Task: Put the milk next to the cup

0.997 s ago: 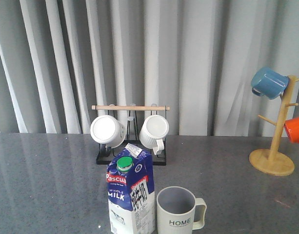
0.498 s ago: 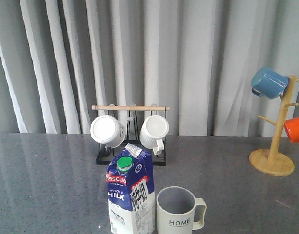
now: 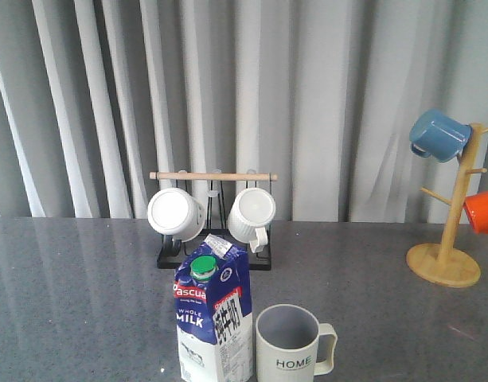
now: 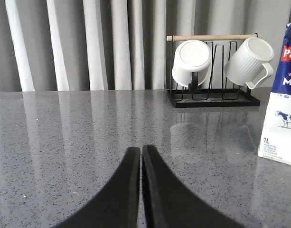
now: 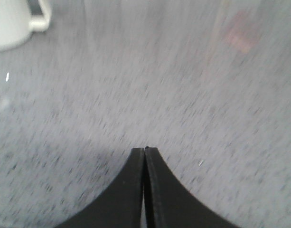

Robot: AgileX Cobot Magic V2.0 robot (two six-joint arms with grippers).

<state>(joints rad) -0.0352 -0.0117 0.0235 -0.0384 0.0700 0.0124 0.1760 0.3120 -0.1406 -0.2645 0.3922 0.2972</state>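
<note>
The milk (image 3: 215, 318) stands upright just beside the cup (image 3: 289, 344); placement looks done. Left gripper (image 4: 141, 154) and right gripper (image 5: 144, 153), pressed closed and empty, sit apart from both; next, only retreat.

The milk (image 3: 214, 322), a tall blue-and-white gable-top carton with a green round cap, a red brand band and "WHOLE MILK" lettering, is standing upright near the front edge of the table (image 3: 76, 294), roughly midway along it. The cup (image 3: 289, 344), a pale grey-white mug with black "HOME" lettering, is sitting upright just beside the carton on its right, its handle pointing toward the table's right edge and its mouth showing empty.
</note>
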